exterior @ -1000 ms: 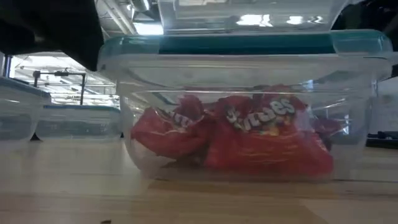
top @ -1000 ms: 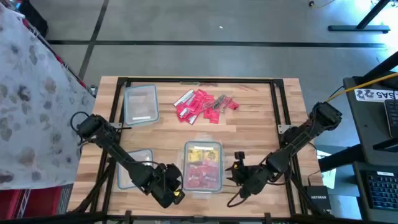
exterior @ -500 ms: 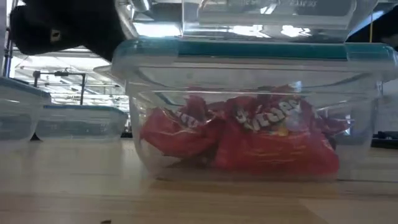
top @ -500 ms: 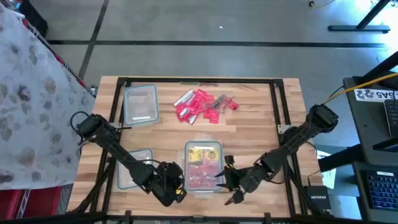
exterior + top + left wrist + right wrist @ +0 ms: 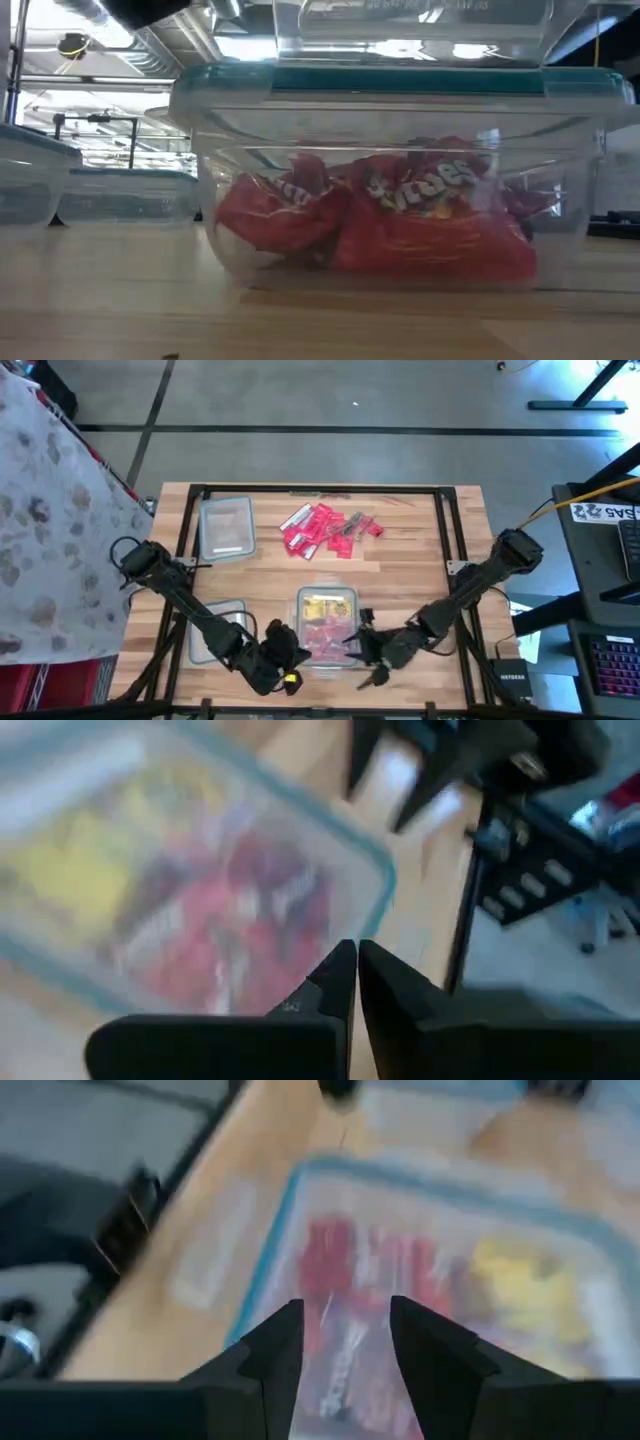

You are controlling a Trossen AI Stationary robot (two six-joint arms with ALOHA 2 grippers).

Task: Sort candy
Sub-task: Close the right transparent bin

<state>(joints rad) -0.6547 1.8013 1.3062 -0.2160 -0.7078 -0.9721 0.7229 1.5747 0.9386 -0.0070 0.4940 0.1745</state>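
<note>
The high view looked straight down on the tabletop [image 5: 400, 575]. The low view sat level, close against the lidded tub [image 5: 400, 180]. Both wrist views faced that same tub from opposite sides.

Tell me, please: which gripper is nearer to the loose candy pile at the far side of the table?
Right, only slightly. The right gripper is by the lidded tub's right edge, the left gripper by its left edge; both are well short of the candy pile.
</note>
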